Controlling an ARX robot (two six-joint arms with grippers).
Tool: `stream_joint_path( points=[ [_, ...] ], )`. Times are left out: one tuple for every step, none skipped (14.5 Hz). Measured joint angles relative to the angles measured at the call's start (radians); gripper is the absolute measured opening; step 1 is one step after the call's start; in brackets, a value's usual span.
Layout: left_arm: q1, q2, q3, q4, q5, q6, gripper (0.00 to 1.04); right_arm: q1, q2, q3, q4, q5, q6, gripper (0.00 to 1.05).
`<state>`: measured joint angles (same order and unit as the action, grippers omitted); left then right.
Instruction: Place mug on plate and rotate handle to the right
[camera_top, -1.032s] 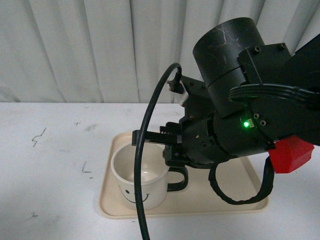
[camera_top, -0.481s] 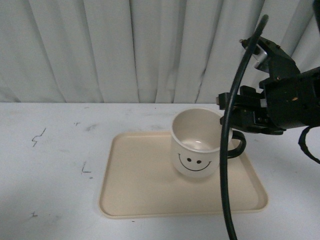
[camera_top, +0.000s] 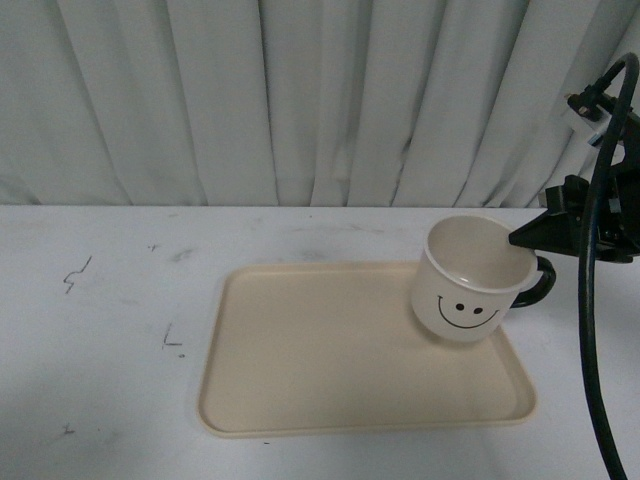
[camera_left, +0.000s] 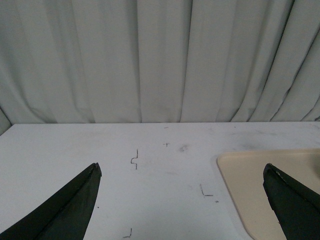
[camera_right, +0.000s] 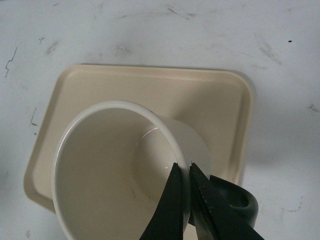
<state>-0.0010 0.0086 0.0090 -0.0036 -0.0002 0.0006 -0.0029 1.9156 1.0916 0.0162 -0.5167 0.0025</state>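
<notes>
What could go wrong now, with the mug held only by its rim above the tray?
1. The right gripper pinches just the thin rim of the mug, beside the handle, and the mug hangs tilted; it could slip or swing.
2. The mug is near the right edge of the tray; lowered here, it might land on the raised rim and tip.

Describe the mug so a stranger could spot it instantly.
A white table holds one beige tray. At its far right corner, pinched at the rim by the right gripper, tilts a cream mug. Only it has a black smiley face and black loop handle.
</notes>
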Motion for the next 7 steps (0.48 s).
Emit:
stream_joint_path(
  points=[
    [0.0,0.0,0.0,0.0,0.0,0.0,0.98,0.003,0.016,0.005,-0.001,-0.013,0.0,0.03],
    [0.0,0.0,0.0,0.0,0.0,0.0,0.98,0.003,0.017,0.005,-0.004,-0.016,-0.001,0.03],
    [0.0,0.0,0.0,0.0,0.0,0.0,0.98,0.003,0.023,0.006,-0.011,-0.021,-0.004,0.03],
    [0.0,0.0,0.0,0.0,0.0,0.0,0.98,0.003,0.027,0.01,-0.019,-0.027,-0.006,0.03],
    [0.0,0.0,0.0,0.0,0.0,0.0,0.98,0.004,0.036,0.014,-0.028,-0.027,-0.009,0.03],
    [0.0,0.0,0.0,0.0,0.0,0.0,0.98,0.004,0.042,0.018,-0.03,-0.027,-0.014,0.03],
    [0.0,0.0,0.0,0.0,0.0,0.0,0.98,0.002,0.049,0.024,-0.039,-0.027,-0.02,0.03]
  ],
)
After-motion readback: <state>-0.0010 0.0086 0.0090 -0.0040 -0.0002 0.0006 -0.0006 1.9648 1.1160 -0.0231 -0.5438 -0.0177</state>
